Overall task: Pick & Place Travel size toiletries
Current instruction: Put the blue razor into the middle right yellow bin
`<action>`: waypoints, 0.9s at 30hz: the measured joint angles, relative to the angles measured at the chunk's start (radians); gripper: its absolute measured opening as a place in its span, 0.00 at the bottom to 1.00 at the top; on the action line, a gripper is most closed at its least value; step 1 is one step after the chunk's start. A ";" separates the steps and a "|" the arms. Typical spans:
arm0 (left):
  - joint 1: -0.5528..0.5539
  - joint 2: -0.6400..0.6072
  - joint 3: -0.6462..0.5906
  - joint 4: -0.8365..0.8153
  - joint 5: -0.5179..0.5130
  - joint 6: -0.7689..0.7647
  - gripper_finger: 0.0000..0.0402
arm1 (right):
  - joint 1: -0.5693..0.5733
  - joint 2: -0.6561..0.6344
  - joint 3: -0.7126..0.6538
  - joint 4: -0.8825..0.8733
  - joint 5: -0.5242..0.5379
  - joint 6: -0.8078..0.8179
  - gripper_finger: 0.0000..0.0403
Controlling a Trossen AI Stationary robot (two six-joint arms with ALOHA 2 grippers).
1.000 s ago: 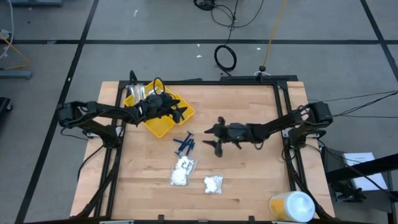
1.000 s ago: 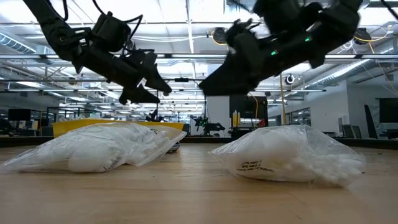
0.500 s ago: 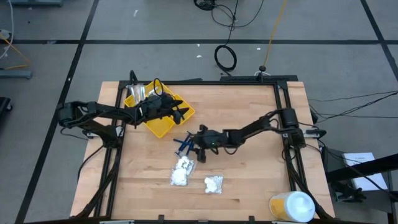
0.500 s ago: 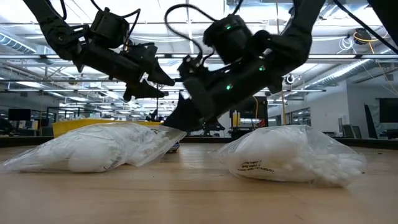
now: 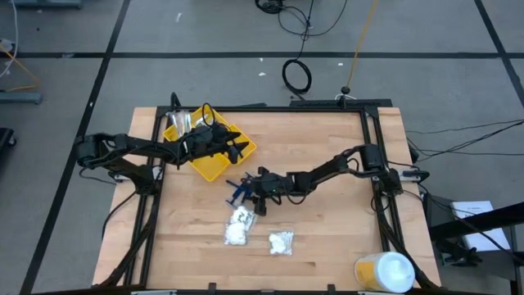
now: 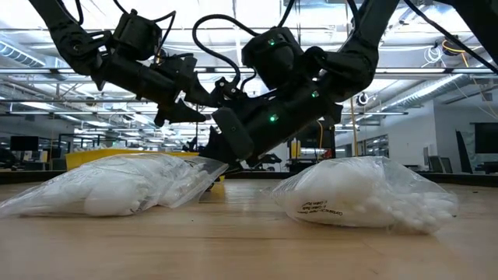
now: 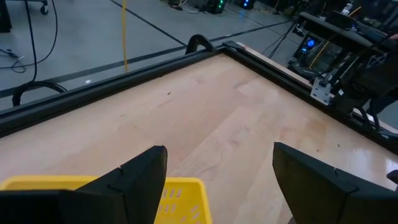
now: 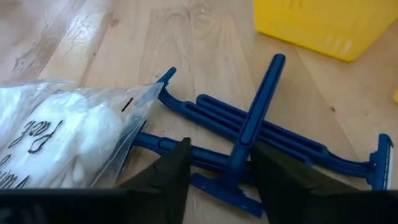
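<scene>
So the wooden tabletop (image 5: 327,221) takes up most of the overhead shot, with the yellow tray (image 5: 214,157) sitting toward the back-left and a big white-and-yellow round container (image 5: 383,271) parked at the near right corner. The left gripper (image 5: 237,148) hangs over the tray's inner edge with its jaws spread wide and nothing between them, basically waiting. The right gripper (image 8: 217,171) is the busy one: it's reached across to mid-table and is down low over the pile of blue sticks (image 8: 249,127), jaws at a narrowish gap straddling one of the shafts. I can't honestly tell if the pads are touching it yet, so I'd call it lined up, not gripped.

The sticks lie crossed over each other just in front of the tray (they look like little disposable razors to me, heads at the ends). Right beside them, one corner overlapping a handle, is a clear bag of white fluffy lumps (image 8: 56,140), and a second bag (image 5: 281,241) sits a bit nearer the front edge.

Handling-wise: the sticks should be light, stiff, smooth plastic, so pinch mid-shaft across the narrow width. Since they're stacked, lifting one could drag its neighbours or snag the bag corner. The bags are soft and squishy with slippery film, so I'd grab a bunched fold rather than the middle.
</scene>
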 joint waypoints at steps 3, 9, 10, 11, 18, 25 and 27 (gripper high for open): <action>0.000 0.000 0.000 -0.002 0.000 0.000 0.70 | 0.000 0.000 0.000 -0.007 0.001 -0.004 0.30; 0.000 0.000 0.000 -0.003 0.000 -0.001 0.70 | 0.000 0.000 -0.001 -0.020 0.001 -0.008 0.08; 0.000 0.000 0.000 -0.003 0.000 -0.001 0.70 | 0.000 0.000 -0.001 -0.021 -0.001 -0.018 0.05; 0.000 0.000 0.000 -0.003 0.000 -0.001 0.70 | 0.000 0.000 -0.001 -0.021 -0.009 -0.030 0.03; 0.000 0.000 0.000 -0.010 0.000 -0.002 0.70 | 0.000 -0.023 -0.004 -0.044 -0.028 -0.051 0.02; 0.000 0.000 0.000 -0.017 0.000 -0.001 0.70 | 0.014 -0.117 -0.010 -0.158 -0.022 -0.110 0.01; -0.002 0.000 0.000 -0.020 -0.001 -0.002 0.70 | 0.020 -0.152 -0.007 -0.177 -0.017 -0.123 0.01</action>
